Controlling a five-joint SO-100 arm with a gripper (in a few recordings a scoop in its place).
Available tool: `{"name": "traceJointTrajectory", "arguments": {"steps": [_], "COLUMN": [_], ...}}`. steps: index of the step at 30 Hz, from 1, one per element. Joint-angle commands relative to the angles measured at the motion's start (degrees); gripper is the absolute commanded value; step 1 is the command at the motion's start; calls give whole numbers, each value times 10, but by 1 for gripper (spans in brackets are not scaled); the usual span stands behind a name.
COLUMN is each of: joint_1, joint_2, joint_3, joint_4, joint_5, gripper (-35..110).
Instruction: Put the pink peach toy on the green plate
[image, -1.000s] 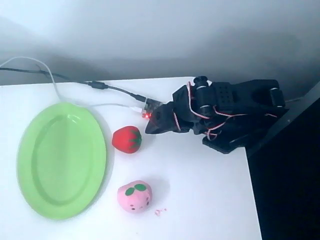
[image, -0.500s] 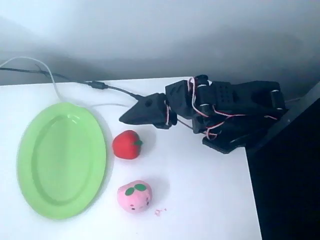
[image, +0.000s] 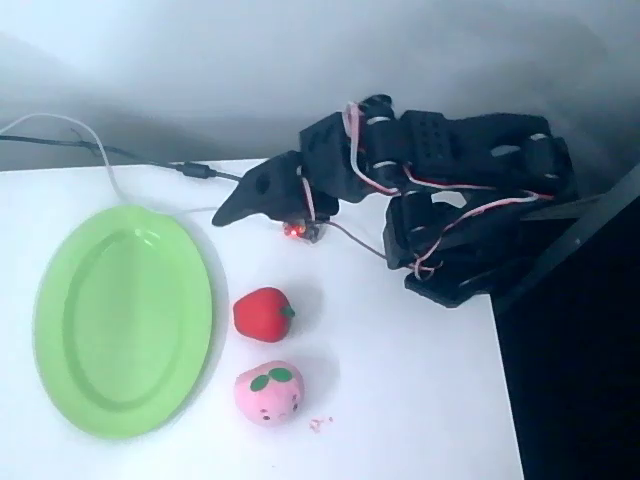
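Observation:
The pink peach toy (image: 268, 392) lies on the white table near the front, just right of the green plate (image: 122, 318), leaves facing up. The plate is a large light-green oval on the left of the table with nothing on it. My black gripper (image: 228, 213) hangs raised over the table behind the toys, tips pointing left toward the plate's far end. Its jaws look closed to a point and hold nothing. It is well apart from the peach.
A red strawberry toy (image: 263, 314) rests just behind the peach, almost touching it. Cables (image: 150, 160) run along the table's back edge to a small board with a red light (image: 295, 230). The table's right edge drops off beside the arm base (image: 470, 250).
The arm has lifted and its gripper has swung up and to the left. The strawberry toy has shifted toward the front, closer to the peach. The peach and plate stayed put.

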Motion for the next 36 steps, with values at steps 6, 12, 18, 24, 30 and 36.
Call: {"name": "traceJointTrajectory", "arguments": {"steps": [6,12,18,24,30,36], "joint_1": [-218,-365,-408,-409,-405,-410], "joint_2": [-167,-259,-352,-448,-532,-587], "joint_3": [-164,-143,-162,-195,-274,-301], "joint_4": [100,99,83,19,19,19], "joint_5": [198,321,360,359,359,359], "gripper": [62,56,50,49,49,37]}}
